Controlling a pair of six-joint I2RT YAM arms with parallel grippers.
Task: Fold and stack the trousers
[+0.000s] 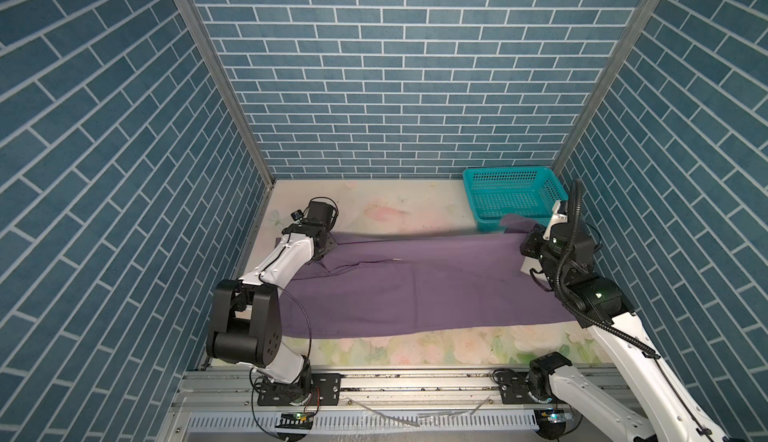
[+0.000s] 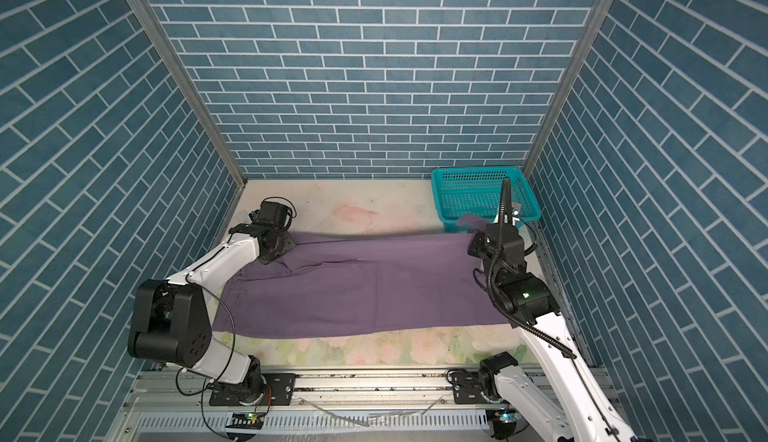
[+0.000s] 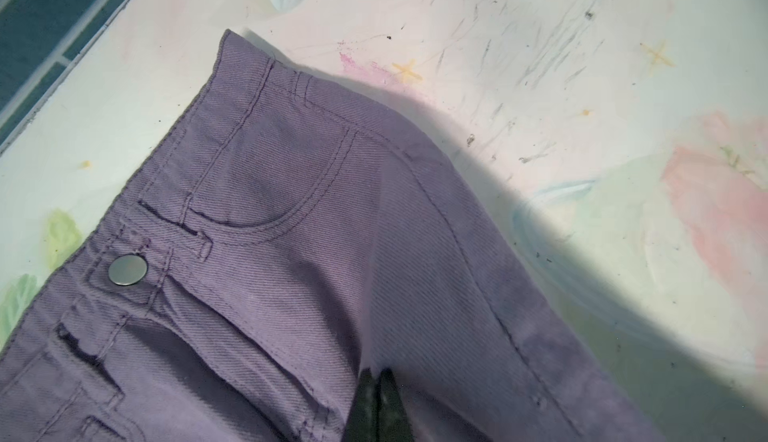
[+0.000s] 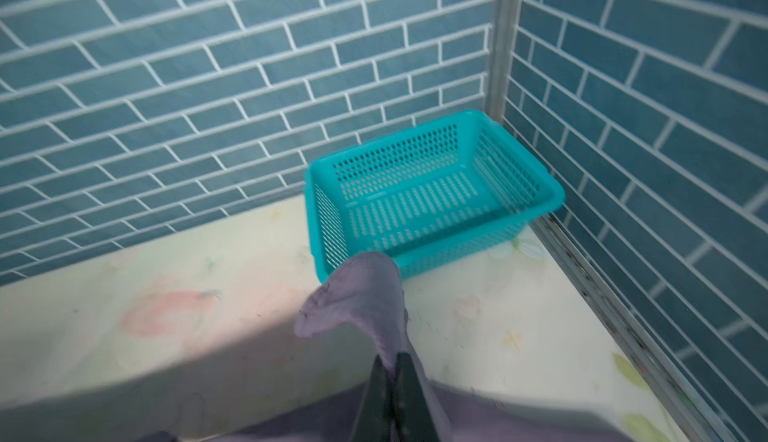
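Note:
The purple trousers (image 1: 415,290) (image 2: 365,290) lie spread flat across the flowered table, waist at the left and leg ends at the right. My left gripper (image 1: 328,248) (image 3: 376,373) is shut on a pinch of cloth near the far corner of the waist (image 3: 291,211), beside the front pocket and metal button (image 3: 127,270). My right gripper (image 1: 525,238) (image 4: 390,361) is shut on the far leg end, whose hem (image 4: 365,294) curls up above the fingertips, just in front of the basket.
A teal plastic basket (image 1: 505,171) (image 2: 473,170) (image 4: 457,248) stands with nothing in it in the back right corner. Blue brick-pattern walls close in the table on three sides. An aluminium rail (image 1: 415,381) with both arm bases runs along the front edge.

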